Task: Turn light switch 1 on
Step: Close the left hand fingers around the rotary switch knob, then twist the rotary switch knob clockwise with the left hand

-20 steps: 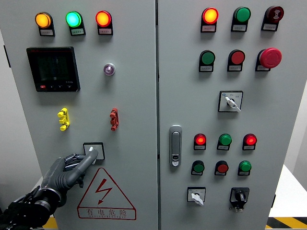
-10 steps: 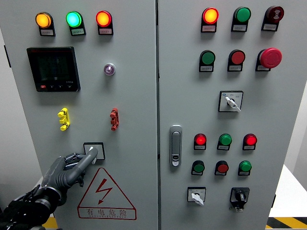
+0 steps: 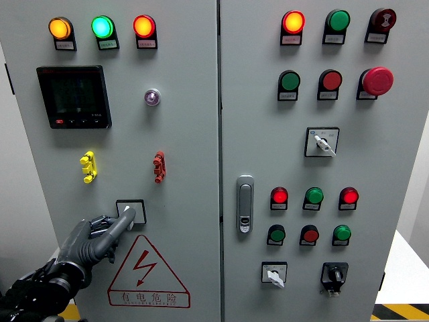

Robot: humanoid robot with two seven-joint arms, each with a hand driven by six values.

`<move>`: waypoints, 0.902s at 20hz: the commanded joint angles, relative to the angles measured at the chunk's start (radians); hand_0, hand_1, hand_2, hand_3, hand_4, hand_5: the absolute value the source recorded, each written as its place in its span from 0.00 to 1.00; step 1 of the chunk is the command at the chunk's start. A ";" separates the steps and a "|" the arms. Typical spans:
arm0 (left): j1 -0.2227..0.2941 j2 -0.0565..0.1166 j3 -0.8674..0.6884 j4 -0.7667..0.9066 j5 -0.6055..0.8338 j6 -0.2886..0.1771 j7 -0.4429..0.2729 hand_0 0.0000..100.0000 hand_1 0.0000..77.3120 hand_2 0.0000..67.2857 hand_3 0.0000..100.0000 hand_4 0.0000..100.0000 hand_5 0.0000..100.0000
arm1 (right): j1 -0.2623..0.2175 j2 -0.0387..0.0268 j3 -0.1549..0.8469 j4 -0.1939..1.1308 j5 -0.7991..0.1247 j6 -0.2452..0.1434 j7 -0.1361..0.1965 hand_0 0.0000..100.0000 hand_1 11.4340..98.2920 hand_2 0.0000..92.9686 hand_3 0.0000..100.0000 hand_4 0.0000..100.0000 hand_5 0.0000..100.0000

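The left hand (image 3: 94, 240) comes in from the cabinet's lower left corner, its dark forearm cut off by the bottom edge of the picture. It points up and to the right with one finger stretched out; the other fingers are curled in beneath it and hold nothing. The extended fingertip (image 3: 129, 215) touches the light switch (image 3: 131, 210), a small square-framed rotary selector in the lower part of the left door (image 3: 188, 134), just above the red warning triangle (image 3: 146, 270) and below the yellow toggle (image 3: 88, 167) and red toggle (image 3: 159, 166). The fingertip covers part of the white knob, so the knob's exact setting is hard to make out. The label print under the indicator lamps is too small to read. The right hand does not show.
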 commanded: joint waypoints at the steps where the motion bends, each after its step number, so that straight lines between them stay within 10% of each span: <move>1: 0.000 0.000 0.000 0.002 0.000 0.001 0.000 0.09 0.63 0.79 0.96 1.00 0.92 | 0.000 0.0015 -0.001 0.001 0.000 0.001 0.000 0.00 0.10 0.00 0.20 0.19 0.11; 18: -0.015 -0.002 0.000 0.005 0.000 0.000 0.000 0.13 0.62 0.79 0.96 1.00 0.94 | 0.000 -0.0001 0.001 0.001 0.000 0.001 0.000 0.00 0.10 0.00 0.20 0.19 0.10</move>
